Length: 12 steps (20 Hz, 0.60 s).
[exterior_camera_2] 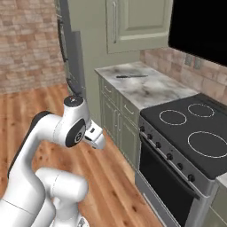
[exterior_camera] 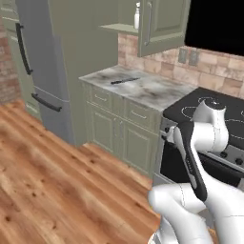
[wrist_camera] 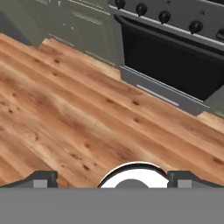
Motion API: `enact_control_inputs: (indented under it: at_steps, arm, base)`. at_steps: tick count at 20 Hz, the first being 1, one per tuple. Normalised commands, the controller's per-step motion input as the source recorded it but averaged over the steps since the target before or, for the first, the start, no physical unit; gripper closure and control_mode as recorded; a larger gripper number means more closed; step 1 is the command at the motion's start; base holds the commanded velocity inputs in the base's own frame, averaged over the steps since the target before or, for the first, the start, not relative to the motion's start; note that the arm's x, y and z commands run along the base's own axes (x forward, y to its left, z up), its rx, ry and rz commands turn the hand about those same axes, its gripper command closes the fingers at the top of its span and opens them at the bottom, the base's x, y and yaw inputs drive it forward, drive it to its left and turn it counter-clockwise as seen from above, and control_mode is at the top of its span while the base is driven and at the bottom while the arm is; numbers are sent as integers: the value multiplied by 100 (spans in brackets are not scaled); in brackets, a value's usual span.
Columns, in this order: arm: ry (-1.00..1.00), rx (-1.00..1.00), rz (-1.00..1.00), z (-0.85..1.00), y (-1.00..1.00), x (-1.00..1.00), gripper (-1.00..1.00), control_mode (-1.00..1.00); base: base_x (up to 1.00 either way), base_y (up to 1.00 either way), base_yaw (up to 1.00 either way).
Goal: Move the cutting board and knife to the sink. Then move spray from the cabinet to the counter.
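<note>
Wooden floor [wrist_camera: 65,118] fronts a run of sage-green units beside the black stove [exterior_camera_2: 195,133]. Pale marble counter [exterior_camera: 152,90] carries the knife [exterior_camera: 125,81], lying flat near the back wall; I see no cutting board. Above it the cabinet [exterior_camera: 162,24] stands open, its shelf bearing the spray [exterior_camera: 137,16], upright, likely stored there. Folded low over the floor, the arm points its gripper [wrist_camera: 111,179] downward, jaws wide apart and empty.
</note>
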Motion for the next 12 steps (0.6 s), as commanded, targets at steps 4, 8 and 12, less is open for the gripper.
enact_control_inputs:
  at_steps: [4, 8, 12]
  arm:
    - [0, 0, 0, 0, 0, 0, -100, 100]
    - [0, 0, 0, 0, 0, 0, -100, 100]
    - [0, 0, 0, 0, 0, 0, -100, 100]
  base:
    - [43, 86, 0]
    - [47, 83, 0]
    - [48, 82, 0]
